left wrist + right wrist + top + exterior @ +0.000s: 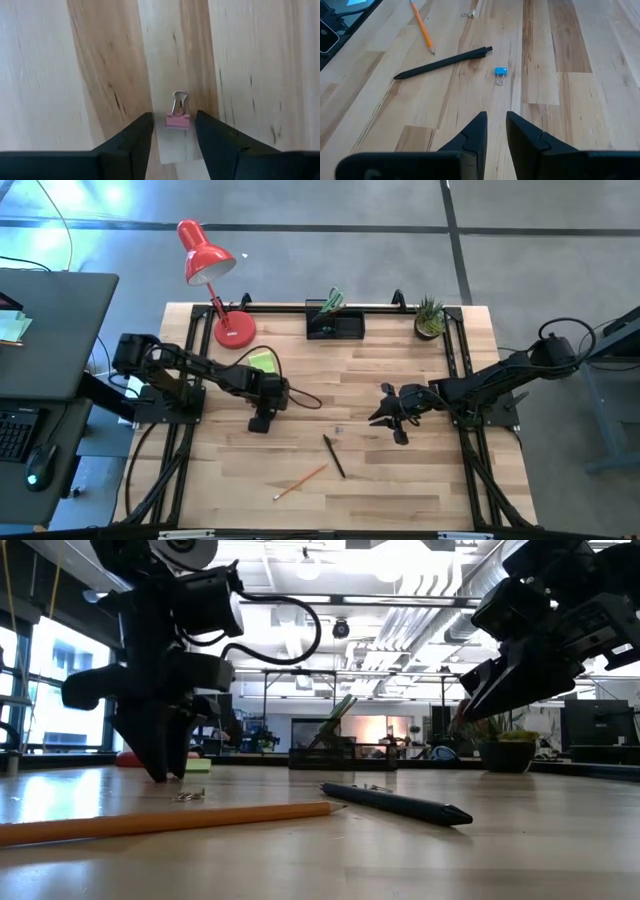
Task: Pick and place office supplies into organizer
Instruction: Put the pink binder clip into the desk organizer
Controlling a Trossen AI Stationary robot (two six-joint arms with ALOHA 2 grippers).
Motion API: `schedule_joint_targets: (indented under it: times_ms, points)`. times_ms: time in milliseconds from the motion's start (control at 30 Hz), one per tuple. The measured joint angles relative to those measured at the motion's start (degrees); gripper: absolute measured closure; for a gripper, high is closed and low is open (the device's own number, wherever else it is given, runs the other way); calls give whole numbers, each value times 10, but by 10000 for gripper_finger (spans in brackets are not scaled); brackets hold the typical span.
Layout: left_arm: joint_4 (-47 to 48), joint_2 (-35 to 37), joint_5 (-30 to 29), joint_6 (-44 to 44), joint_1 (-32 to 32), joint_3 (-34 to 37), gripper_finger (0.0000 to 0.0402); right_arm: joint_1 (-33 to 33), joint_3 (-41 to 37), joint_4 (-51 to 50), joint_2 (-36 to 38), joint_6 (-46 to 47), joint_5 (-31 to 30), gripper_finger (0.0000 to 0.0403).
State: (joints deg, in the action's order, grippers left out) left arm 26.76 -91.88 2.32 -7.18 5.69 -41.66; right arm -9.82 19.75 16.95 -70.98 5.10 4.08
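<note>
1. We saw the left pincer [172, 131] low over the counter [400, 480], spread, straddling a pink clip [178, 119] without pinching it.
2. Right pincer [495, 131] hovered empty, fingers slightly parted, facing a blue clip [501, 72].
3. The organizer [335, 323] sat at the counter's far edge, with scissors [331, 301] standing in it.
4. Left to do, we judged: both clips, pen [334, 457], pencil [300, 481], sticky pad [262, 361].

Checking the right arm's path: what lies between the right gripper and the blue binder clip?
Only bare wood lies between the right gripper and the blue binder clip, as its wrist view shows.
</note>
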Motion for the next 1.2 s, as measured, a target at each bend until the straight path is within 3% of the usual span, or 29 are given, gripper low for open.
schedule_joint_targets:
  times_ms: [300, 667, 800, 1000, 1200]
  points:
    - [-1, 1, -27, 0, -13, 1, 269, 0, 0, -4, 0, 0, 0, 336]
    - [6, -1, -30, 0, -13, -7, 377, 0, 0, -4, 0, 0, 0, 336]
    - [18, -6, -33, -10, -12, -37, 392, 0, 0, -4, 0, 0, 0, 336]
    - [-20, -6, -144, -89, -8, -96, 354, 0, 0, 4, 0, 3, 0, 336]
    - [-176, -5, -243, -202, 56, -117, 349, 0, 0, 19, 0, 4, 0, 336]
